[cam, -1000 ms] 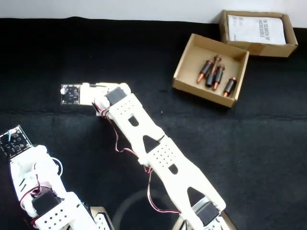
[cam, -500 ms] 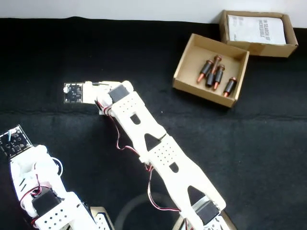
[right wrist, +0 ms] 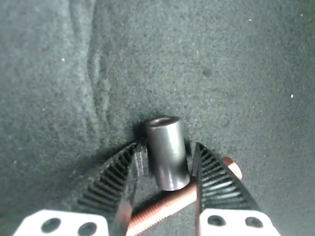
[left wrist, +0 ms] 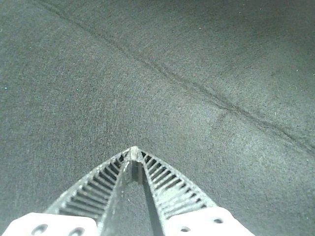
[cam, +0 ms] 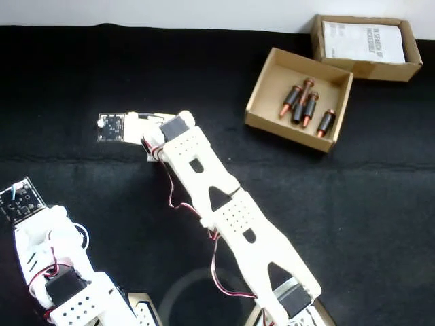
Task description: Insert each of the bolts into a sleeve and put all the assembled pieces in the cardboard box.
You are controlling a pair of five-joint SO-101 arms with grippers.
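A dark sleeve (right wrist: 167, 152) stands between the fingers of my right gripper (right wrist: 167, 151), which is part open around it just above the black cloth. A copper bolt (right wrist: 162, 209) lies crosswise under the sleeve, partly hidden behind the fingers. In the high view the right arm (cam: 204, 183) stretches to mid-table, left of the cardboard box (cam: 262, 85), its wrist covering the sleeve. Several assembled pieces (cam: 304, 105) lie in that box. My left gripper (left wrist: 134, 151) is shut on nothing over bare cloth, and its arm (cam: 54, 272) sits at the near left corner.
A second cardboard box (cam: 363, 68) with a printed sheet stands at the back right, beside the first. A fold in the black cloth (cam: 380, 163) runs across the table. Red and black cables hang along the right arm.
The right arm's wrist has swung to the right across the table, toward the box side. The left arm has stayed still.
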